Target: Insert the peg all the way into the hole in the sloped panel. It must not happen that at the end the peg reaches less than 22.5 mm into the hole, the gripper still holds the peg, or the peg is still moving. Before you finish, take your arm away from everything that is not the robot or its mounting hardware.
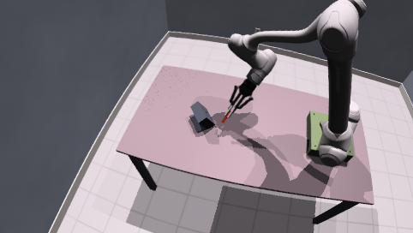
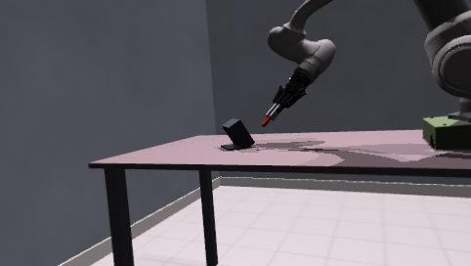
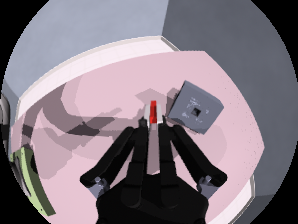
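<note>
Wrist view shows the gripper (image 3: 154, 124) with its fingers drawn narrow onto the red peg (image 3: 153, 112), whose tip projects forward past the fingertips. The peg is held in the air, tilted down toward the sloped panel (image 3: 197, 110), near it but apart. The hole (image 3: 197, 111) appears as a small dark spot at the panel's centre, lying to the right of the peg tip in this view.

Procedure for the step in hand, as a judgement:
1. Shift the peg sideways until its tip lines up with the hole.
2. Set the peg axis square to the sloped face, as the exterior view suggests it nearly is.
3. Advance along that axis only; avoid side load.
4. Maintain the grip until fully seated.

Count: one peg (image 1: 226, 115), one panel (image 1: 201, 114), one hole, one gripper (image 2: 273, 111), one table (image 1: 180, 146).
</note>
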